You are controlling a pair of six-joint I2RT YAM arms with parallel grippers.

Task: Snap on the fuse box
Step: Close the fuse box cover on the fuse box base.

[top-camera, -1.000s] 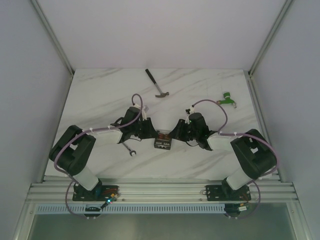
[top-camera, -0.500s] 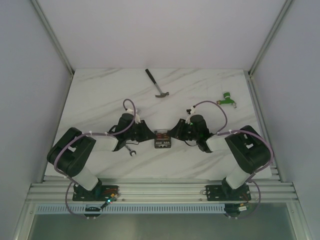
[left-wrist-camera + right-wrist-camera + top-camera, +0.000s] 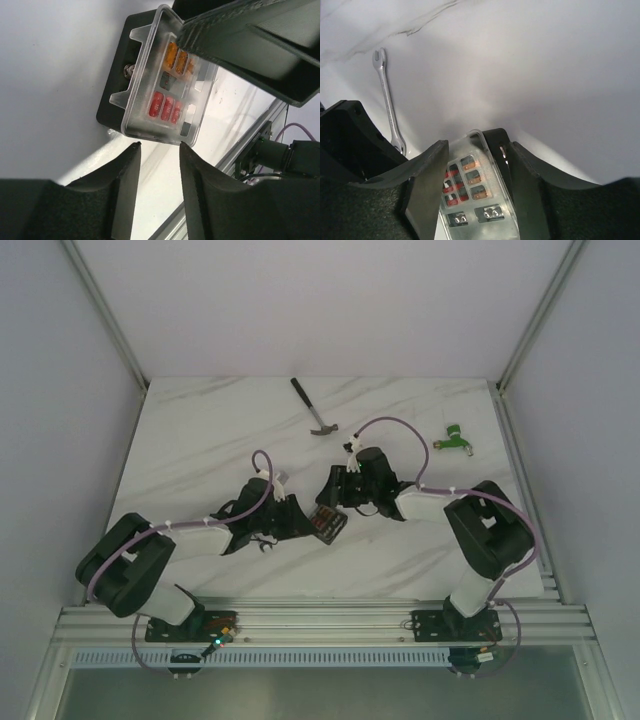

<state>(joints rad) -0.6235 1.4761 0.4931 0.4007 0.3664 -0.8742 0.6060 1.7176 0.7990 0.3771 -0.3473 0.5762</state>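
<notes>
The fuse box is a small black box with red and orange fuses under a clear cover, and it lies turned at an angle mid-table. In the right wrist view the box sits between the fingers of my right gripper, which is partly open. The clear cover sits askew on the black base. My left gripper is open and empty, with its tips just short of the box's near edge. In the top view the left gripper and right gripper flank the box.
A small wrench lies just left of the box, mostly hidden under the left arm in the top view. A hammer lies at the back centre. A green connector piece lies at the back right. The table's front rail is near.
The right gripper has swung left over the box and opened around it. The box has turned and shifted slightly. The left arm has moved toward the front, and its gripper now points at the box from the left.
</notes>
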